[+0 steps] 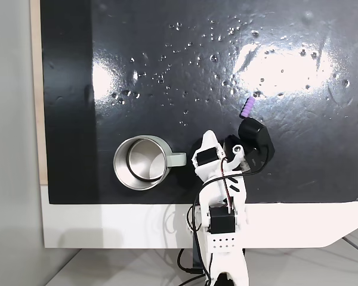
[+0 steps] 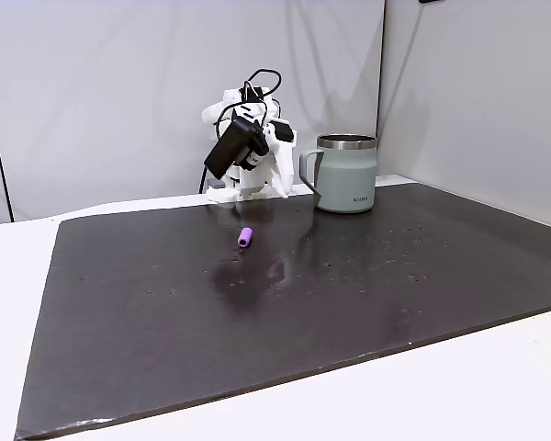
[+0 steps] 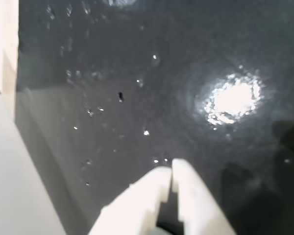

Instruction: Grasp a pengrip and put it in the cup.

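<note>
Lying on black mat, one pengrip, one cup, gripper jaws closed, empty.

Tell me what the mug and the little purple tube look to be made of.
The mug looks like steel: mirror-shiny inside, with a matte grey-green coat outside, probably paint. The purple tube looks like soft rubber or foam, ribbed and dull, though its material can't be settled from here.
</note>
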{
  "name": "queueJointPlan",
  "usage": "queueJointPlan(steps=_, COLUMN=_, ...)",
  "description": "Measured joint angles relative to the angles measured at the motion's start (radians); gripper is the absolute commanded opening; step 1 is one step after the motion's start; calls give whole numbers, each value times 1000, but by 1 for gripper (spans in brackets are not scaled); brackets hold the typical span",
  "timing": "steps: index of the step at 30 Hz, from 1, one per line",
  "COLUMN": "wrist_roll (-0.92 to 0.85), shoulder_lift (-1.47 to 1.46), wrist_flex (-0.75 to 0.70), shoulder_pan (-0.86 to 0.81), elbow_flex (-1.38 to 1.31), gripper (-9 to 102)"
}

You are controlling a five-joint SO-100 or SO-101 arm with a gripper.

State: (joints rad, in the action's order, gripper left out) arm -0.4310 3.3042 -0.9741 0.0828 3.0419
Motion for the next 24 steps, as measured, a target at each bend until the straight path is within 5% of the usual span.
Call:
queueJointPlan(steps=8, wrist_roll=-153, shoulder_lift=-49, wrist_flex=-81, shoulder_pan=-18, elbow_flex=-84, gripper=0)
queueJointPlan(steps=24, wrist_roll=-410, shoulder_lift=-667, wrist_flex=-118, shoulder_pan=-103, elbow_flex=-387, gripper=0)
